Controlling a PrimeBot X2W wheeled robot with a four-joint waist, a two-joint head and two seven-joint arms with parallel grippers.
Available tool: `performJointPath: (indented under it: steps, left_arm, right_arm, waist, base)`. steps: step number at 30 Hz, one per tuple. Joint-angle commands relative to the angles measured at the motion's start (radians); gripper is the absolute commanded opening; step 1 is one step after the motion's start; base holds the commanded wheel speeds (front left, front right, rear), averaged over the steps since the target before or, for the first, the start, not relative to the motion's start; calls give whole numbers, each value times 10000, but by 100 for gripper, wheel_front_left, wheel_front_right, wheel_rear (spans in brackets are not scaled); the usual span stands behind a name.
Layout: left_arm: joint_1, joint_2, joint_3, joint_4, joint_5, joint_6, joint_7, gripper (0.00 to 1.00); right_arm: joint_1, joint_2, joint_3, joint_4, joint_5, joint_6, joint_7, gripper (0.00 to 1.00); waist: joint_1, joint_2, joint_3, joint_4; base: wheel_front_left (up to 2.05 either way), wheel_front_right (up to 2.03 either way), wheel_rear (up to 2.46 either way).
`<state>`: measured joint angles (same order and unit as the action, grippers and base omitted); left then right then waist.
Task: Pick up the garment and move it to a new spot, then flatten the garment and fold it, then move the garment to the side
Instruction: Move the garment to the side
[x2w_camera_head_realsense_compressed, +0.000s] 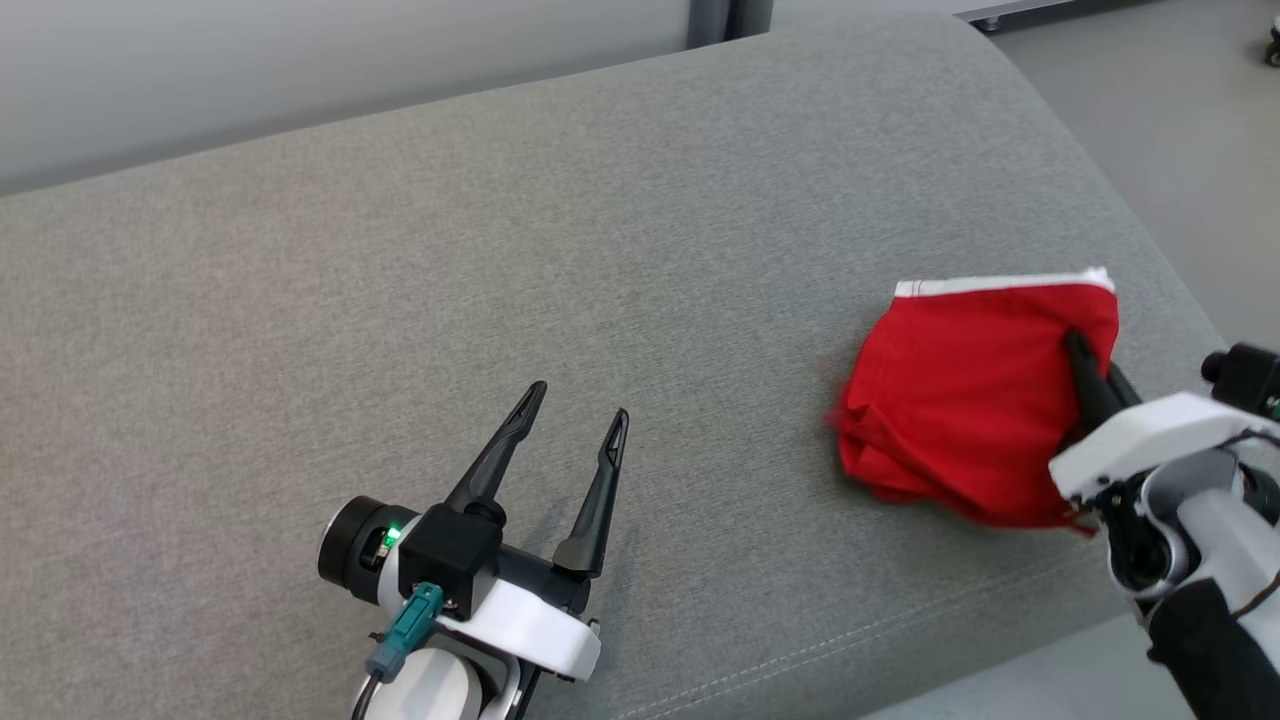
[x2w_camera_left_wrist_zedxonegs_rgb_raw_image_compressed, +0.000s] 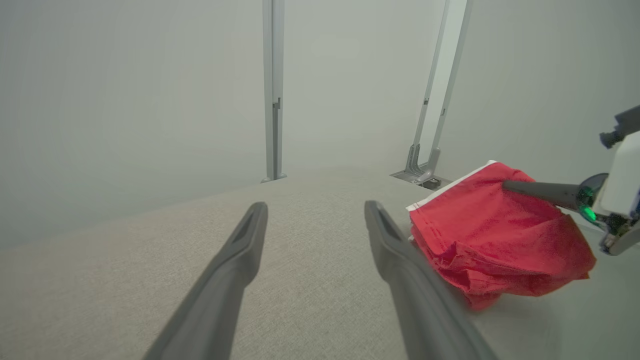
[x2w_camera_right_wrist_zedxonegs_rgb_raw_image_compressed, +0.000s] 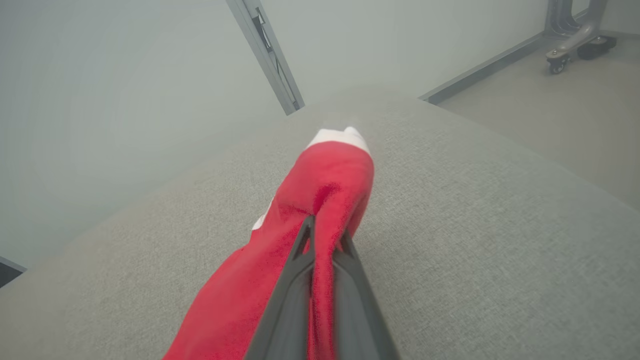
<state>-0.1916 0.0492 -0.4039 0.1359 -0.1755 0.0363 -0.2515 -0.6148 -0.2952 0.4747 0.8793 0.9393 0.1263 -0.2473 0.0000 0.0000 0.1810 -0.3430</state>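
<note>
Right gripper (x2w_camera_head_realsense_compressed: 1082, 350) clamps folded-looking red garment (x2w_camera_head_realsense_compressed: 955, 400) near cushion's (x2w_camera_head_realsense_compressed: 500, 250) right edge; left gripper (x2w_camera_head_realsense_compressed: 578, 405) open, empty. Likely final side-move; release pending.

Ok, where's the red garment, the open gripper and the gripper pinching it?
red garment (x2w_camera_head_realsense_compressed: 960, 400): head view, middle of its red cloth.
left gripper (x2w_camera_head_realsense_compressed: 580, 400): head view, gap between its open fingertips.
right gripper (x2w_camera_right_wrist_zedxonegs_rgb_raw_image_compressed: 325, 235): right wrist view, where its fingertips pinch the garment.
</note>
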Motion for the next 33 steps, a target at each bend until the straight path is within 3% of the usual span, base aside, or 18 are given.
performJointPath:
  steps: [1, 10, 27, 33]
  left_arm:
    - [-420, 10, 273, -287, 110, -27, -103, 100]
    - [-747, 10, 197, -362, 161, -171, -103, 100]
    - [-2043, 12, -141, -812, 727, -668, -103, 100]
    - [-2310, 27, -111, -710, 557, -819, -103, 100]
  right_arm:
    - [-379, -101, -247, -544, 402, 44, -144, 0]
    - [-2024, -872, -977, -989, 724, 44, -144, 0]
    - [-7380, -1610, -2768, 1888, -1227, 44, -145, 0]
    - [-7908, -1980, -3836, 2345, -1909, 44, -145, 0]
  waist:
    - [0, 0, 157, 176]
    - [0, 0, 1032, 1017]
    - [0, 0, 3956, 3276]
    - [0, 0, 4679, 3420]
  base:
    - [0, 0, 0]
    - [0, 0, 0]
    - [0, 0, 0]
    - [0, 0, 0]
